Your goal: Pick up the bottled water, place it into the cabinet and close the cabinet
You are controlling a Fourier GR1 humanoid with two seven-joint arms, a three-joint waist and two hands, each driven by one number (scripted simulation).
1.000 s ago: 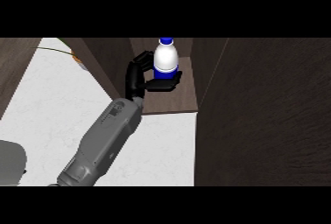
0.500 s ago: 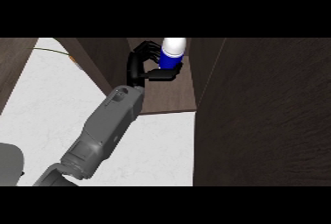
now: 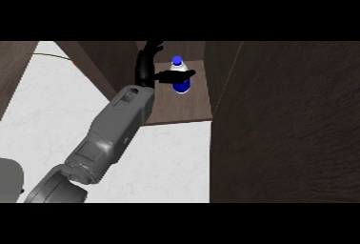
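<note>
The bottled water [image 3: 182, 86], white with a blue cap and a blue label, stands upright on the brown floor of the open cabinet [image 3: 175, 112]. My left hand [image 3: 145, 66] is just left of the bottle. Its fingers point straight up into the cabinet, and its thumb lies across the bottle's white middle. The fingers are not curled round the bottle. My grey forearm runs down from the hand to the lower left. My right hand does not show.
A wide dark wood panel [image 3: 281, 124], which looks like the cabinet door, fills the right side. The cabinet's left wall [image 3: 95, 64] slants beside my forearm. The white counter [image 3: 169, 162] lies below the cabinet's opening. A grey shape [image 3: 5, 181] sits at the lower left edge.
The fingers were curled round the bottle before. Now they are straight, and the bottle stands on the cabinet floor, lower in view than half a second ago.
</note>
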